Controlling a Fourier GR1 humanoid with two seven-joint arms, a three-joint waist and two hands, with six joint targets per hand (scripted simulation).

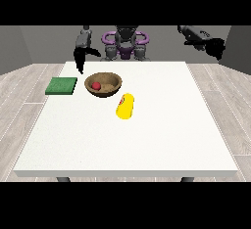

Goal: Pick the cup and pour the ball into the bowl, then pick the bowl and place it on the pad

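Note:
A brown wooden bowl (104, 84) stands on the white table (147, 135), left of the middle, with a small red ball (96, 85) lying inside it. A yellow cup (125, 106) lies on its side just in front and to the right of the bowl. A flat green pad (62, 86) rests at the table's left edge, left of the bowl. The hand at the view's left (80, 57) hangs above the table's back left, behind the bowl, fingers pointing straight down and holding nothing. The hand at the view's right (214, 47) is raised off the table's far right corner, holding nothing.
The robot's torso (125, 44) stands behind the table's far edge. Wooden floor surrounds the table on all sides.

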